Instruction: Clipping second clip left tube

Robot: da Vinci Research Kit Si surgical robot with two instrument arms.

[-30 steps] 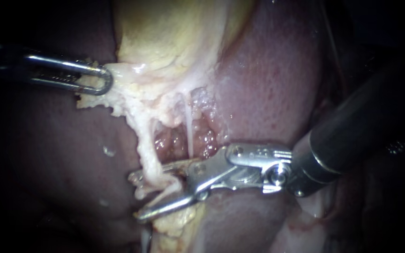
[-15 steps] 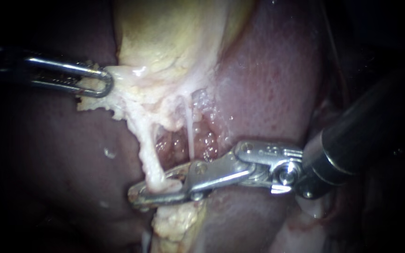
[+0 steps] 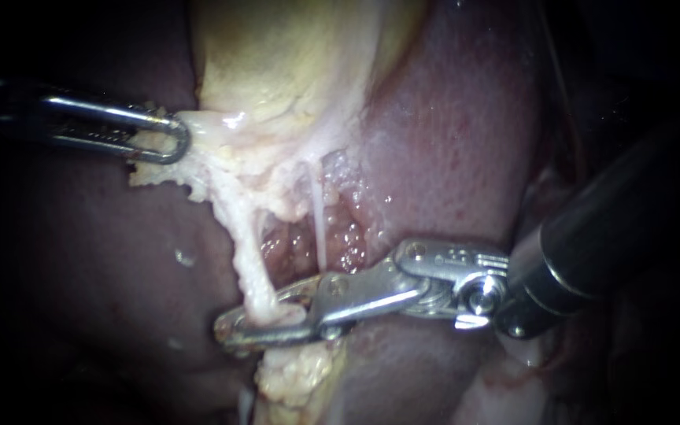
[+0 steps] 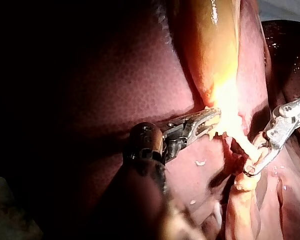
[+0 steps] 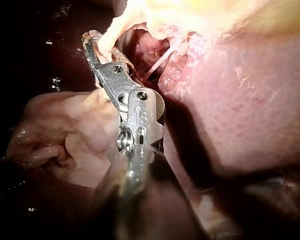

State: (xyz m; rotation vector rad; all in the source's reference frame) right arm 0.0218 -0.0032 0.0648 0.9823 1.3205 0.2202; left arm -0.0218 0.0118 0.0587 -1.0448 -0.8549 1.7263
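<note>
The only marking in sight is on the right instrument (image 3: 265, 321). Small engraved characters sit on the metal housing (image 3: 454, 258) just behind its jaws, at the right of the scene. The right wrist view shows them closer, perhaps two characters, though glare blurs them. Nothing legible stands on the liver (image 3: 450, 134) or anywhere else.

Cannot see the left tube (image 3: 252, 267) inside the jaws of the right instrument (image 3: 230, 329), nor follow the left instrument (image 3: 179, 140) into darkness.
</note>
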